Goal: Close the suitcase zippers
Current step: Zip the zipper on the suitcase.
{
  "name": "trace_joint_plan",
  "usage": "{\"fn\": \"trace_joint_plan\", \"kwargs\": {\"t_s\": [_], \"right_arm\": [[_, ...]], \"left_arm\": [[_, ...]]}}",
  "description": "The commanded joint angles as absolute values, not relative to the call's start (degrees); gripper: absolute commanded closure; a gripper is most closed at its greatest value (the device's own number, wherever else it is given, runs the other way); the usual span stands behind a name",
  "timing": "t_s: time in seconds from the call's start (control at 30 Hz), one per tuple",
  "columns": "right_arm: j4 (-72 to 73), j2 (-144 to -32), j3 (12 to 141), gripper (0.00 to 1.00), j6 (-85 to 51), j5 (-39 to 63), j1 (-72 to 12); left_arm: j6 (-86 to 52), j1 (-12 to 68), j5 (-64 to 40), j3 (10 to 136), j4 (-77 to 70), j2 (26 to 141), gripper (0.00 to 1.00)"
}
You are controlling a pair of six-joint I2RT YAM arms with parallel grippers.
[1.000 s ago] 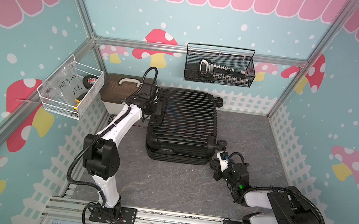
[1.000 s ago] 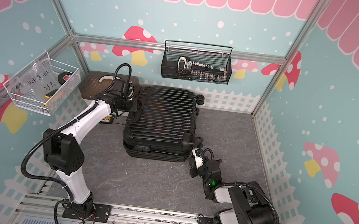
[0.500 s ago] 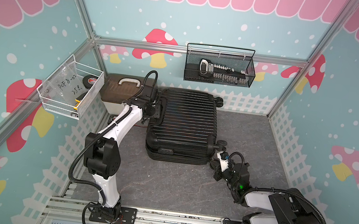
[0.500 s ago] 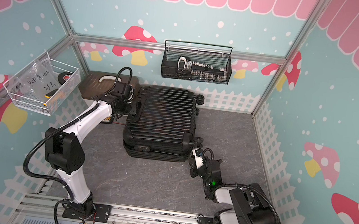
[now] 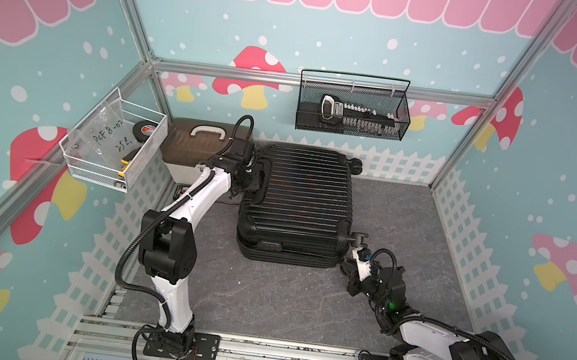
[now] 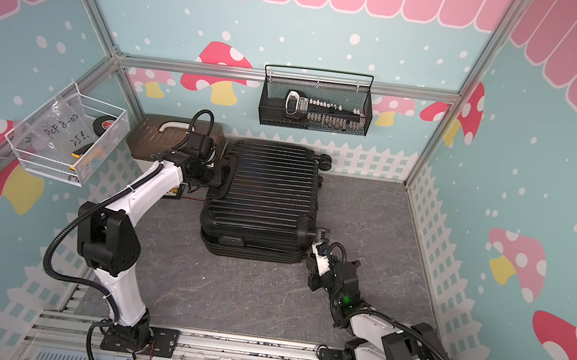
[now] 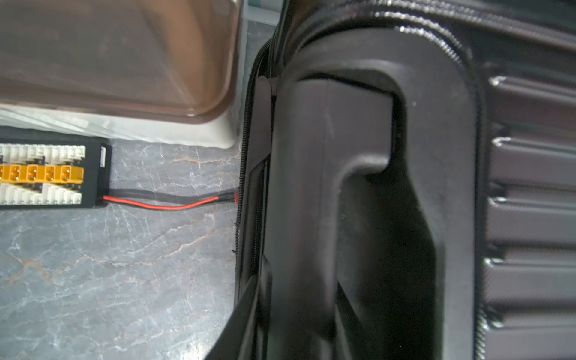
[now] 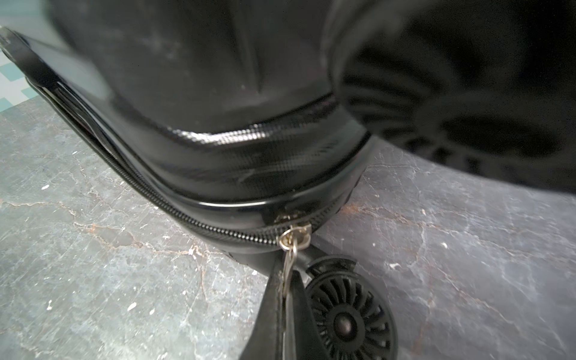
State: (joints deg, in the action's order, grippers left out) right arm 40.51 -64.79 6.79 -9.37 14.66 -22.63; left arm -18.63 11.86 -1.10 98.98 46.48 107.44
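Lying flat with its ribbed shell up, the suitcase (image 5: pixel 296 197) rests on the grey floor (image 5: pixel 282 301) in both top views, lid down on its base. The left gripper (image 5: pixel 255 183) is at the suitcase's edge that faces the brown-lidded box (image 5: pixel 201 143). The right gripper (image 5: pixel 346 267) is low at the suitcase's opposite near corner, just beside a wheel (image 5: pixel 359 237). A black wire basket (image 5: pixel 353 106) hangs on the wall behind the suitcase. From the left wrist, the suitcase's side handle (image 7: pixel 311 187) and its recess fill most of the frame, beside the zipper track (image 7: pixel 246 124) running along the rim. A dark finger (image 7: pixel 240 321) lies against that rim and the jaws stand a little apart, one on each side of the handle, but whether they pinch anything cannot be told. A connector board (image 7: pixel 46 174) lies on the floor beside the suitcase, its red and black wire (image 7: pixel 165 202) reaching the rim. From the right wrist, the right gripper's jaws are clamped on the zip pull (image 8: pixel 290 255). The pull hangs from its slider (image 8: pixel 294 235) at the suitcase's rounded corner, just above a small wheel (image 8: pixel 349 321). Away from the slider, along the suitcase's side, the seam looks parted.
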Motion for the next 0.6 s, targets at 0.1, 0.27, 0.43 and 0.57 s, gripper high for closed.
{"fn": "trace_joint_plan", "kwargs": {"t_s": [0.1, 0.27, 0.43, 0.57], "right_arm": [[36.1, -54.1, 6.4, 1.0, -7.6, 18.2, -24.9], [30.8, -48.7, 6.0, 1.0, -6.7, 19.2, -25.3], [30.3, -48.7, 6.3, 1.0, -6.1, 22.0, -25.9], [30.2, -49.6, 7.1, 1.0, -5.0, 23.3, -27.1]], "left_arm": [[-34.1, 13.7, -0.3, 102.4, 44.9, 103.6, 0.92], [-37.5, 14.2, 1.0, 102.6, 43.3, 102.7, 0.97], [-42.5, 16.4, 5.0, 98.4, 40.0, 100.2, 1.0], [-46.1, 17.4, 7.8, 95.4, 36.7, 98.8, 1.0]]}}
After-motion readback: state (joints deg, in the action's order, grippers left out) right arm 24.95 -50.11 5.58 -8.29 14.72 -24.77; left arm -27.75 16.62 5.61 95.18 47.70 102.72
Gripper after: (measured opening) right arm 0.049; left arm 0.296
